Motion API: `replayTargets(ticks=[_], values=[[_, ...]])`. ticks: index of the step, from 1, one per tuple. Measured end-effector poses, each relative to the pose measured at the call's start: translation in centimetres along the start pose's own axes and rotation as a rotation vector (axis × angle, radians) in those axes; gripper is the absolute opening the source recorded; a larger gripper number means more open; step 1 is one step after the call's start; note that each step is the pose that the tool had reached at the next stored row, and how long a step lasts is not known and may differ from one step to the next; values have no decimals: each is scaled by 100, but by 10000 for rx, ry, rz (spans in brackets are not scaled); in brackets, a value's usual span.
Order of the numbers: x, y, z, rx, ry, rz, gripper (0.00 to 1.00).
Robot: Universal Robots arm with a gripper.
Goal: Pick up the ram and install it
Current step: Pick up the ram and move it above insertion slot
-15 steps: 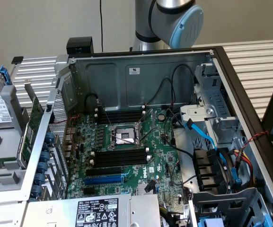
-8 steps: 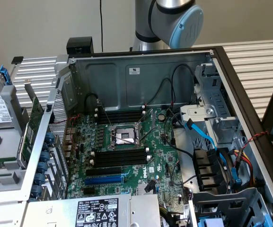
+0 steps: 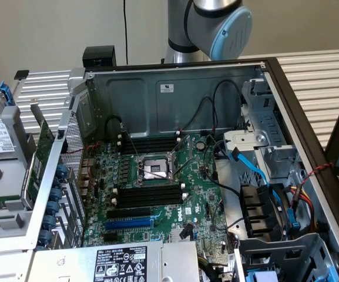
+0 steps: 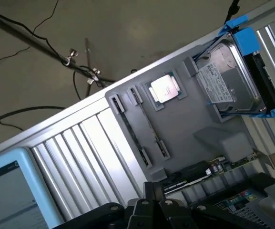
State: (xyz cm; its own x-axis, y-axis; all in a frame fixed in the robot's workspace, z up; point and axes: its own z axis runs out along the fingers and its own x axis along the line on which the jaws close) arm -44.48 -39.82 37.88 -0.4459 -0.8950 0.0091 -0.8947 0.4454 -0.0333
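Note:
My gripper (image 4: 152, 191) is shut with nothing between its fingertips. In the wrist view it hangs above a grey parts holder (image 4: 199, 119). A long thin dark strip (image 4: 131, 131), apparently the ram, stands on edge between two clips of that holder, ahead of the fingertips and apart from them. In the exterior view the open computer case (image 3: 175, 88) lies on its side. Its green motherboard (image 3: 198, 205) carries long black memory slots (image 3: 148, 194) on both sides of the processor socket (image 3: 153, 170). The arm's grey and blue joint (image 3: 216, 26) rises behind the case.
The holder also carries a loose processor (image 4: 165, 89) and a hard drive (image 4: 232, 78) in blue rails. A green expansion card (image 3: 40, 158) stands upright by the case wall. Blue and black cables (image 3: 257, 170) cross the case's right side. A ribbed metal table (image 4: 94, 152) lies underneath.

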Motion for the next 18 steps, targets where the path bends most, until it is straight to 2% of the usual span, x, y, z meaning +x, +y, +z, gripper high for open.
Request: replayTargets(ticks=[3, 18], values=[[-1, 1, 2, 25, -29, -546, 11], [-1, 2, 2, 48, -123, -3270, 11]])
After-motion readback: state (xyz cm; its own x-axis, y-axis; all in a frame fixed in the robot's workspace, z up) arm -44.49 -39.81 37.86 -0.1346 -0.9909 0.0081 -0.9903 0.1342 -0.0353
